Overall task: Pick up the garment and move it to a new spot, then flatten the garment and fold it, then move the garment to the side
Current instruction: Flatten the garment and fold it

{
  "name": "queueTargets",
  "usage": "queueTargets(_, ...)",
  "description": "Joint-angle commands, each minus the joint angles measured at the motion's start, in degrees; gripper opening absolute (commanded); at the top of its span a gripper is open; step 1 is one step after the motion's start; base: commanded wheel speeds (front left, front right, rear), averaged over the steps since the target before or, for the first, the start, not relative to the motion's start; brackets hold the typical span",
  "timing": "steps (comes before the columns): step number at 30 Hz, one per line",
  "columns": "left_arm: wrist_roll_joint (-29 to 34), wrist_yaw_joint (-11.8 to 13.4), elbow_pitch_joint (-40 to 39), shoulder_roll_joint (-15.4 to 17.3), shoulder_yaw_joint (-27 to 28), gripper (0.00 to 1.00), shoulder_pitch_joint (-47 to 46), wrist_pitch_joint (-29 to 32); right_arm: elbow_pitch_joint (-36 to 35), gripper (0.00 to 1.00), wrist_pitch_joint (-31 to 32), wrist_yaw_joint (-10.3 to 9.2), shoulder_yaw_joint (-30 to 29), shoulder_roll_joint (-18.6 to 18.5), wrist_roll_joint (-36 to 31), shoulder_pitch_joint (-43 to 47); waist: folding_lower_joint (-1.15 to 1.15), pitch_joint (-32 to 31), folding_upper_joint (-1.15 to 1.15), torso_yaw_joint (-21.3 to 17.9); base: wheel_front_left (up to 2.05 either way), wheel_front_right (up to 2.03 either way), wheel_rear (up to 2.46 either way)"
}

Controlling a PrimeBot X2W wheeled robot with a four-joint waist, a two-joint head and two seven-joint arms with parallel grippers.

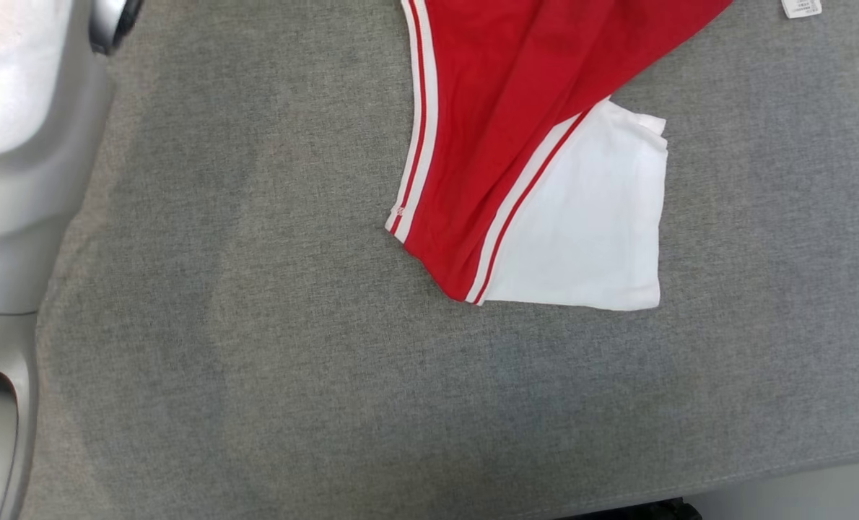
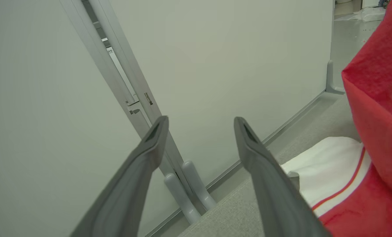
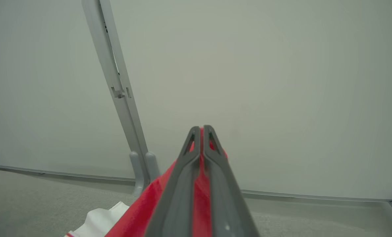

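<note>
One garment: right jaws clamped on its red cloth; left jaws spread wide, empty, garment just beside.

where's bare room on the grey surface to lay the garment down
Widest bare patch: grey surface between the pale robot part at left and the garment. Also a band from its white panel down to the near edge, and a strip right of that panel. Crowded at top centre, where the garment runs up; a tag lies top right.
</note>
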Motion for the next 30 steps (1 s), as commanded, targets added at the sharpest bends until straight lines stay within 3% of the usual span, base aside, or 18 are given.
queueTargets(1, -1.7, -0.6, 0.8, -0.4, -0.1, 1.0, 1.2, 1.1, -1.7, 0.0, -0.8, -0.06, -0.1, -0.9, 0.6, 3.4, -0.01, -0.9, 0.0, -1.3, 0.0, 0.0, 0.0)
queueTargets(6, -8.2, -2.5, 3.9, -1.9, -0.7, 1.0, -0.6, 8.8, -8.9, 0.0, -2.7, -0.07, -1.9, -4.2, 1.6, 14.3, -0.01, -0.8, 0.0, -4.9, 0.0, 0.0, 0.0)
queueTargets(10, -13.8, -2.9, 7.4, -2.8, -1.7, 1.0, -3.2, 17.8, -15.0, 0.0, -4.1, -0.07, -4.5, -3.6, 0.6, 24.1, -0.01, 0.8, 0.0, -9.0, 0.0, 0.0, 0.0)
queueTargets(17, -17.8, -3.0, 11.5, 0.3, -6.1, 1.0, -8.8, 28.9, -21.5, 0.0, -5.1, -0.06, -8.3, 3.2, -3.2, 35.5, -0.01, 4.8, 0.0, -17.0, 0.0, 0.0, 0.0)
queueTargets(22, -18.0, -3.0, 14.6, 2.8, -8.2, 1.0, -11.5, 31.1, -23.5, 0.0, -5.3, -0.06, -9.2, 8.6, -5.1, 38.8, -0.01, 7.4, 0.0, -21.5, 0.0, 0.0, 0.0)
queueTargets(30, -19.1, -3.0, 17.2, 5.2, -10.9, 1.0, -15.3, 36.0, -23.7, 0.0, -5.4, -0.06, -8.2, 14.4, -6.2, 39.8, -0.01, 10.7, 0.0, -25.6, 0.0, 0.0, 0.0)
